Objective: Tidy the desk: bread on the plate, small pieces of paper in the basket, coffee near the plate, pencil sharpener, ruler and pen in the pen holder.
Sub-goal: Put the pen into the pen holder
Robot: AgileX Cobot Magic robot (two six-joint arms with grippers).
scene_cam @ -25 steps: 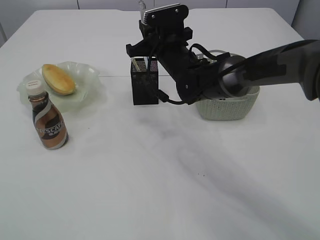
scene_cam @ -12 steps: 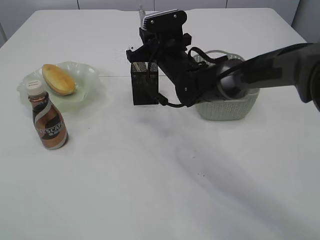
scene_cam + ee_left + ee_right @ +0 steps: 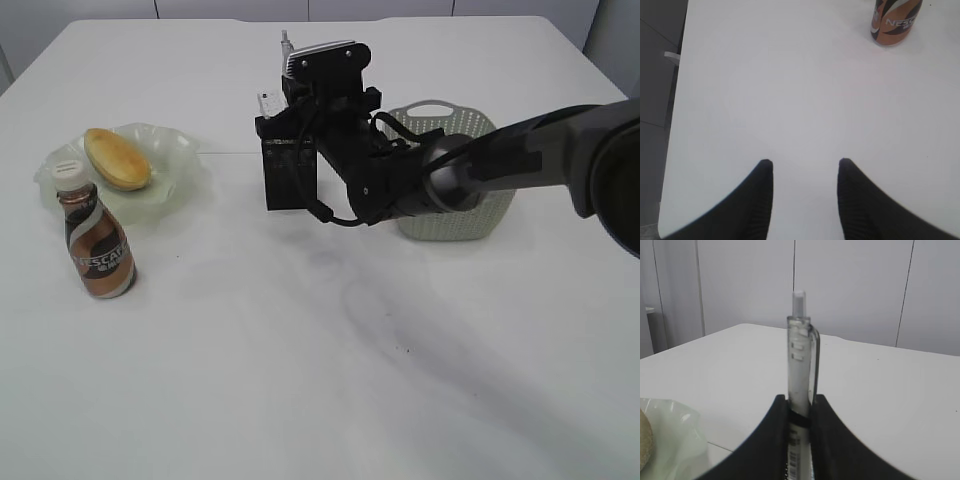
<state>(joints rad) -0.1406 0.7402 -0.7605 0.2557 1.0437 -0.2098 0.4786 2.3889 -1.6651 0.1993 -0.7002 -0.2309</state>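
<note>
The black metal-mesh pen holder (image 3: pixel 288 180) stands upright on the smooth white desk (image 3: pixel 320 340), a square box taller than wide, and everything else is placed here from it. Directly above its open top hangs the right gripper (image 3: pixel 800 407), its two curved black fingers pinched on a translucent plastic pen (image 3: pixel 801 365), which stands vertical with its ribbed clip and clear push-button pointing up; in the exterior view only the pen's slim tip shows above the matte black wrist housing, and whether its lower end is inside the mesh cannot be told. A small pale object pokes up at the holder's near-left corner, too small to name. Just right of the holder, partly hidden by the dark arm, sits the pale grey-green plastic basket (image 3: pixel 470 215) with perforated, woven-look walls and a loop handle. Well to the holder's left lies the translucent pale-green glass plate (image 3: pixel 175 160) with a wavy ruffled rim, and in it the oblong golden-orange bread (image 3: pixel 117 158). In front of the plate, close to its rim, stands the brown Nescafe coffee (image 3: pixel 97 245) bottle with a curved label and white cap. The left gripper (image 3: pixel 805 165) hovers over bare tabletop, tapered black fingers spread apart and holding nothing.
</note>
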